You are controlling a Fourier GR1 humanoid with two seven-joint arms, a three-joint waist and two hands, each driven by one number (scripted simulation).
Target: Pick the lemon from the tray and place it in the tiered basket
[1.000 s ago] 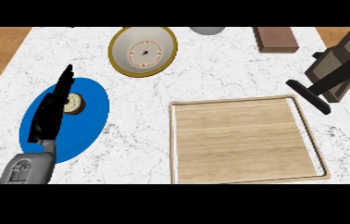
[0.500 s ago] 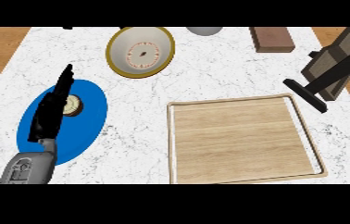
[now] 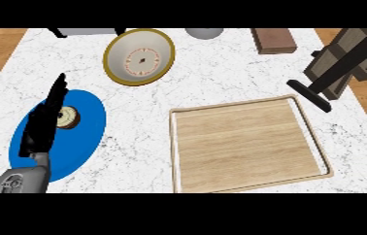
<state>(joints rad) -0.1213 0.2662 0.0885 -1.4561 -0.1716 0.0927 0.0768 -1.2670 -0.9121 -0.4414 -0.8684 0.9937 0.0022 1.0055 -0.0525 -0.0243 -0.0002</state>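
The left hand point(image 3: 44, 120) rises from the view's lower left on its grey forearm, black fingers straight, pointing up.

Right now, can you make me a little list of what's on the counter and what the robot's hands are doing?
tray: wooden tray, lower right of the counter, nothing in it
lemon: not in view
tiered basket: dark wooden stand at the right edge, partly cut off
blue plate: blue plate at the left, a small round thing on it
bowl: gold-rimmed bowl, upper middle
left hand: left hand open, fingers straight, over the blue plate
right hand: not in view
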